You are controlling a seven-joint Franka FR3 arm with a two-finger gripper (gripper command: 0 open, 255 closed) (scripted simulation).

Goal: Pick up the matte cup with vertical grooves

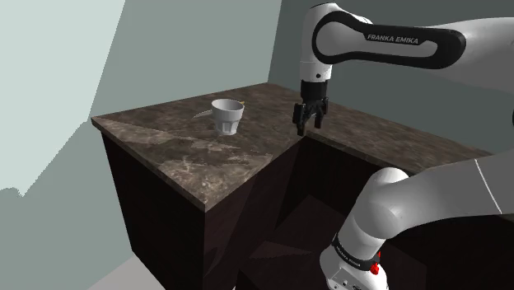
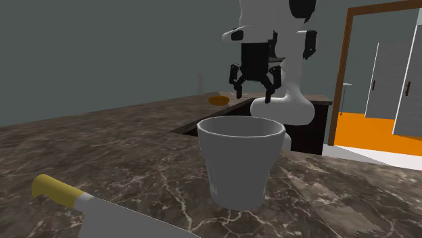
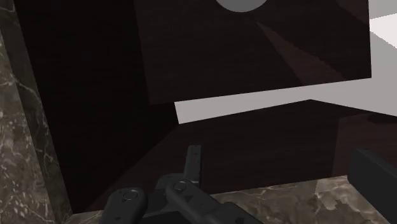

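Your end effector point(image 1: 308, 124) hangs released, fingers spread, above the counter's point(image 1: 198, 161) inner edge, right of centre in the shoulder frame. The white cup point(image 1: 228, 117) stands upright on the counter, well apart to its left.

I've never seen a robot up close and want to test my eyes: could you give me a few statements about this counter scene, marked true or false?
1. The cup stands upright on the countertop. True.
2. The end effector is clasping the cup. False: it hangs open, apart from the cup.
3. A knife with a yellow handle lies near the cup. True.
4. The cup is bright red. False: it is white.
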